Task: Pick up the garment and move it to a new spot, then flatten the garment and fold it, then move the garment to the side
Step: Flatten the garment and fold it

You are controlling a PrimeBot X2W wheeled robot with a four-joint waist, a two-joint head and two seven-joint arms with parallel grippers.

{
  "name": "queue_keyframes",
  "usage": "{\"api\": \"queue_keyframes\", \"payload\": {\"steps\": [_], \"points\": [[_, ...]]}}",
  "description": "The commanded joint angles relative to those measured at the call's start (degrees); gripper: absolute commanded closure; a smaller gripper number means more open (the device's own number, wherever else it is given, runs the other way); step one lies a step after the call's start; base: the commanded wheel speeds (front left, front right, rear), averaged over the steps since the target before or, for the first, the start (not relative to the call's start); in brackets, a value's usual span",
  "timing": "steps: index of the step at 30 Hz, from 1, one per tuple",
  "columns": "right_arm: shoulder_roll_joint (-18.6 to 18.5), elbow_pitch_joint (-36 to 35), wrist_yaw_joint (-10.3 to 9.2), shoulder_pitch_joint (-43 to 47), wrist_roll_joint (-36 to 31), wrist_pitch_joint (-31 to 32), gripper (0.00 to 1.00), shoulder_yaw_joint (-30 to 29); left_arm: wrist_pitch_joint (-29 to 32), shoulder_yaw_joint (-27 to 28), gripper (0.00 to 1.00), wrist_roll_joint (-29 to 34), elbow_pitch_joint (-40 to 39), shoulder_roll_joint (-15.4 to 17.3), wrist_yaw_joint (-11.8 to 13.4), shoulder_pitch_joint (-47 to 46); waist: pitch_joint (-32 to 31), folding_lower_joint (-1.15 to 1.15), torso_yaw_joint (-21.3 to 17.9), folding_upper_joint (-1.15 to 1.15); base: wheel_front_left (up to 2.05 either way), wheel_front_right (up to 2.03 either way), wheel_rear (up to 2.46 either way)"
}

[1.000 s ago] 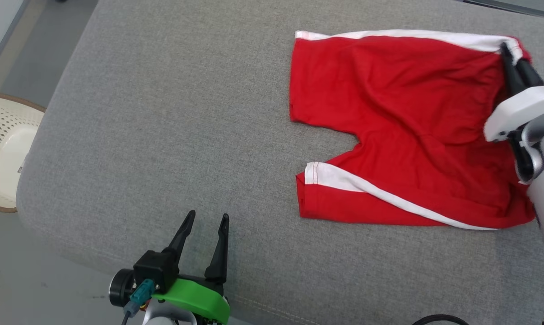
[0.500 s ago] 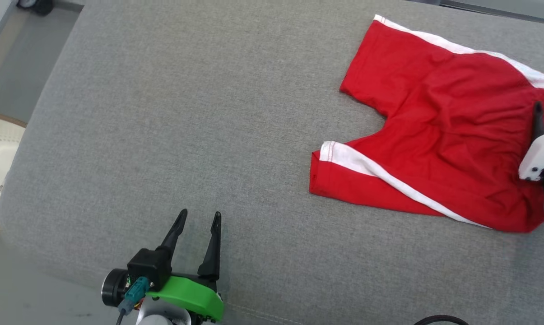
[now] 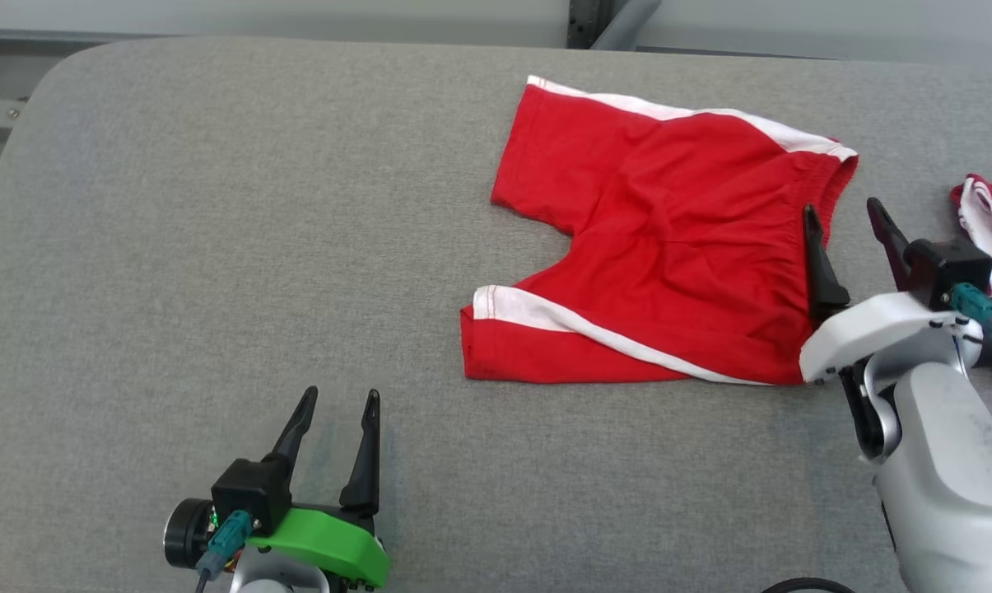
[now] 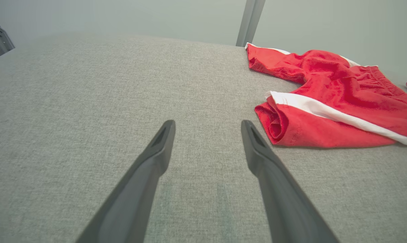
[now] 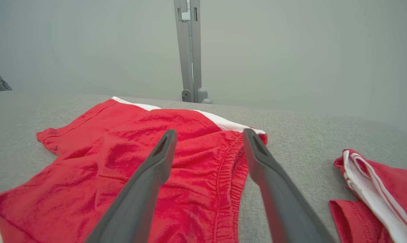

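Right pincer (image 3: 840, 207) stands wide open with nothing between its 2 dark fingers, at about 3 o'clock in the head view. It points toward 12 o'clock. Its left finger lies over the elastic waistband of the red shorts (image 3: 668, 247) and its right finger over bare grey table covering (image 3: 216, 206). The tips do not touch the cloth. Left pincer (image 3: 341, 393) sits at 7 o'clock, also fully open and empty, above bare grey fabric and well apart from the shorts.

Those shorts lie spread out and mildly wrinkled toward 1 o'clock of the table. The waistband is turned to 3 o'clock and the 2 leg openings to 9 o'clock. 1 white stripe runs along the 12 o'clock side and another along the 6 o'clock side. From the left wrist view, the nearer leg hem gapes slightly open.

Just beyond the right pincer, at the 3 o'clock edge, lies a second red garment (image 3: 985, 222) with white trim, apart from the shorts
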Motion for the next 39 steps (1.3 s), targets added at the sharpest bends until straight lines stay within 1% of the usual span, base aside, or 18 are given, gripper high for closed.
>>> {"api": "queue_keyframes", "payload": {"steps": [1,4,7,8,14,19,23,28,33,34,35,36,37,38,39], "points": [[0.3,-3.7,-0.11,3.5,1.0,-0.1,0.00,0.6,0.0,0.1,0.00,0.2,0.4,0.1,-0.2,1.0,-3.1,0.00,-3.9,0.01,0.00,0.00,0.00],[1.3,-12.4,-0.11,9.7,2.1,-0.1,0.00,2.8,0.0,0.3,0.00,0.1,0.8,0.1,-0.5,1.1,-3.8,0.00,-5.5,0.01,0.00,0.00,0.00],[2.1,-17.7,-0.10,15.0,2.7,-0.1,0.00,3.8,0.0,0.0,0.00,0.2,1.3,0.1,-0.9,0.7,-4.1,0.00,-7.2,0.01,0.00,0.00,0.00],[2.9,-19.6,-0.10,17.6,2.7,-0.1,0.00,4.2,0.0,-0.3,0.00,-0.1,2.1,0.1,-1.4,0.1,-4.0,0.00,-8.4,0.01,0.00,0.00,0.00],[3.9,-21.7,-0.10,20.8,3.4,-0.1,0.00,4.3,0.0,-1.9,0.00,-3.5,6.3,0.2,-2.9,-3.4,-2.0,0.00,-12.4,0.01,0.00,0.00,0.00],[3.8,-22.6,-0.10,20.4,3.4,-0.1,0.00,3.7,0.0,-2.4,0.00,-5.6,9.6,0.2,-3.3,-6.1,-0.4,0.00,-14.8,0.01,0.00,0.00,0.00],[3.5,-23.1,-0.10,19.9,3.4,-0.1,0.00,3.0,0.0,-1.6,0.00,-7.2,12.3,0.2,-3.4,-8.4,1.0,0.00,-16.8,0.01,0.00,0.00,0.00],[3.3,-23.4,-0.10,19.8,3.2,-0.1,0.00,2.0,0.0,-0.3,0.00,-7.6,14.5,0.2,-3.5,-10.0,2.2,0.00,-17.5,0.01,0.00,0.00,0.00],[3.5,-23.3,-0.10,19.9,3.3,-0.1,0.00,1.7,0.0,-0.5,0.00,-7.9,15.3,0.2,-3.5,-10.5,2.7,0.00,-17.4,0.01,0.00,0.00,0.00],[3.6,-23.2,-0.10,19.6,3.3,-0.1,0.00,1.7,0.0,-0.8,0.03,-8.0,15.0,0.2,-3.5,-10.6,2.8,0.00,-17.3,0.01,0.00,0.00,0.00],[3.7,-23.2,-0.10,19.4,3.3,-0.1,0.00,1.7,0.0,-0.9,0.20,-7.9,14.2,0.2,-3.5,-10.7,2.8,0.00,-17.2,0.01,0.00,0.00,0.00],[3.8,-23.2,-0.10,19.3,3.2,-0.1,0.00,1.7,0.0,-1.2,0.58,-7.9,13.6,0.2,-3.5,-10.5,2.9,0.00,-17.1,0.01,0.00,0.00,0.00],[3.9,-23.3,-0.10,19.4,3.2,-0.1,0.00,1.8,0.0,-1.7,0.80,-7.8,12.9,0.2,-3.5,-10.3,2.9,0.00,-17.0,0.01,0.00,0.00,0.00],[4.0,-23.3,-0.10,19.4,3.2,-0.1,0.00,1.8,0.0,-2.1,1.00,-7.4,11.6,0.2,-3.5,-10.3,2.9,0.00,-16.8,0.01,0.00,0.00,0.00],[4.1,-23.3,-0.10,19.5,3.2,-0.1,0.00,1.8,0.0,-2.3,1.00,-7.1,10.6,0.2,-3.5,-10.0,2.9,0.00,-16.6,0.01,0.00,0.00,0.00]]}}
